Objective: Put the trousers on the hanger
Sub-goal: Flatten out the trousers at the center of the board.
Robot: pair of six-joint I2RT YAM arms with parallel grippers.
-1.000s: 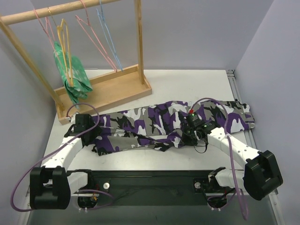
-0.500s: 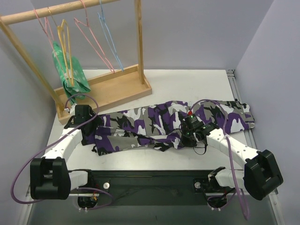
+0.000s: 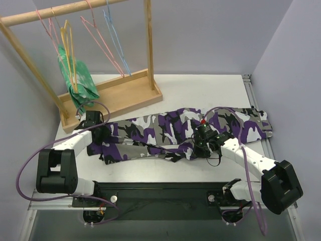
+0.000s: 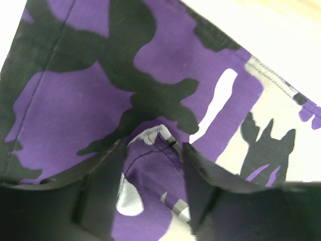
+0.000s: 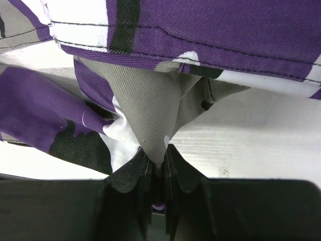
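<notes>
Far left on the wooden rack point(image 3: 60, 11), the hanger point(image 3: 65, 47) hangs by its hook: thin yellow wire, triangular. A green patterned garment point(image 3: 76, 80) hangs at the same spot; which hanger carries it cannot be told.

Near the rack base, the left gripper point(image 4: 153, 145) sits over the left end of the trousers point(image 3: 165, 128). Its jaws stand apart, with a raised ridge of cloth between them, not yet pinched.

The trousers lie flat across the white table point(image 3: 200, 88), well apart from the hanger. They are woven twill with stitched seams, soft and creasing.

The right gripper point(image 5: 155, 160) is clamped on a cone of grey cloth at the near edge.

Assessment: an early stage. Lifting, carrying and draping over the hanger all remain.
</notes>
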